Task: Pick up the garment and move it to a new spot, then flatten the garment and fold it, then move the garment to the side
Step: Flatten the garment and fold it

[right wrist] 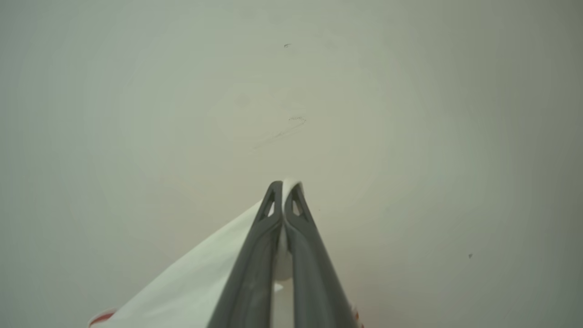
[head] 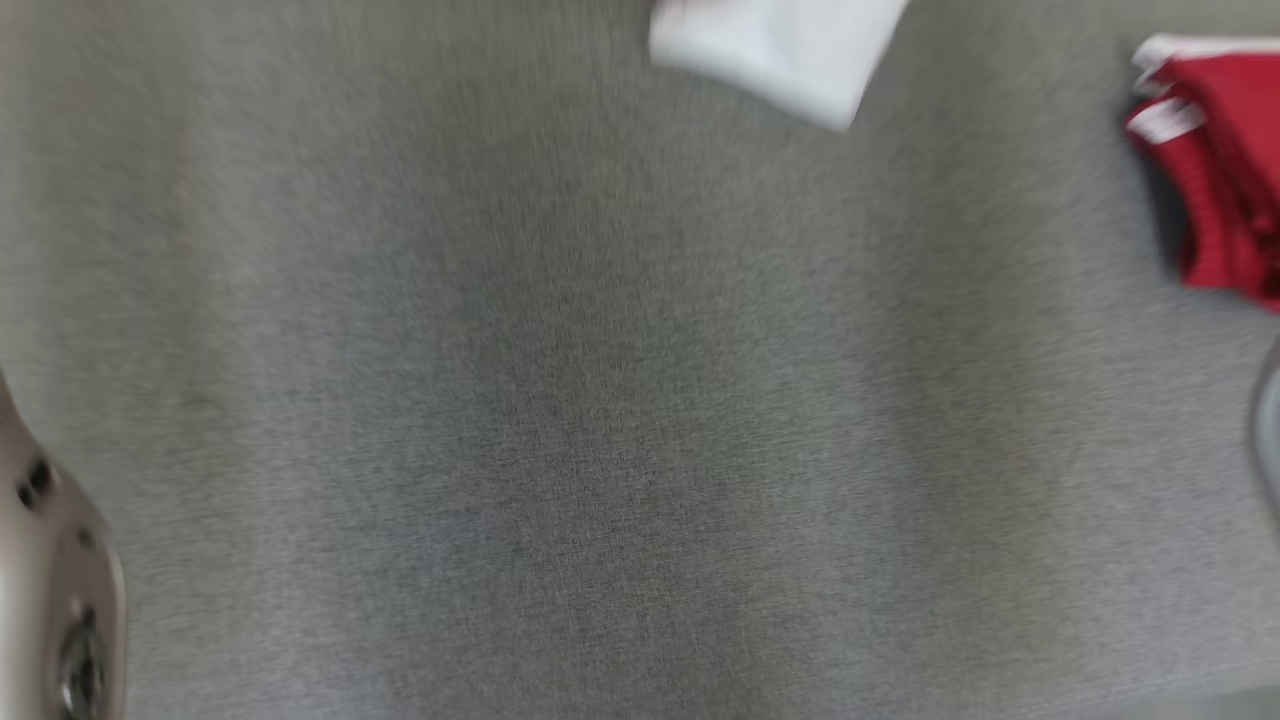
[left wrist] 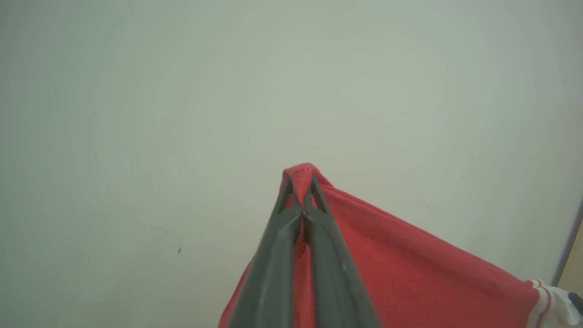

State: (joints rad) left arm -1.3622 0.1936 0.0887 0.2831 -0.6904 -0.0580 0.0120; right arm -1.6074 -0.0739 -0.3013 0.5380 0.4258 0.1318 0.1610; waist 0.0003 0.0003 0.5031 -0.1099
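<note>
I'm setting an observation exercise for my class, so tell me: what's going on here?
The robot is holding cloth with both arms. Its left gripper is shut on the hemmed edge of a red fabric, and its right gripper is shut on a white fabric; both point at a plain pale background. The blurred head view shows a grey woven surface with a white folded piece at its far edge and a red garment with white stripes at the right.
</note>
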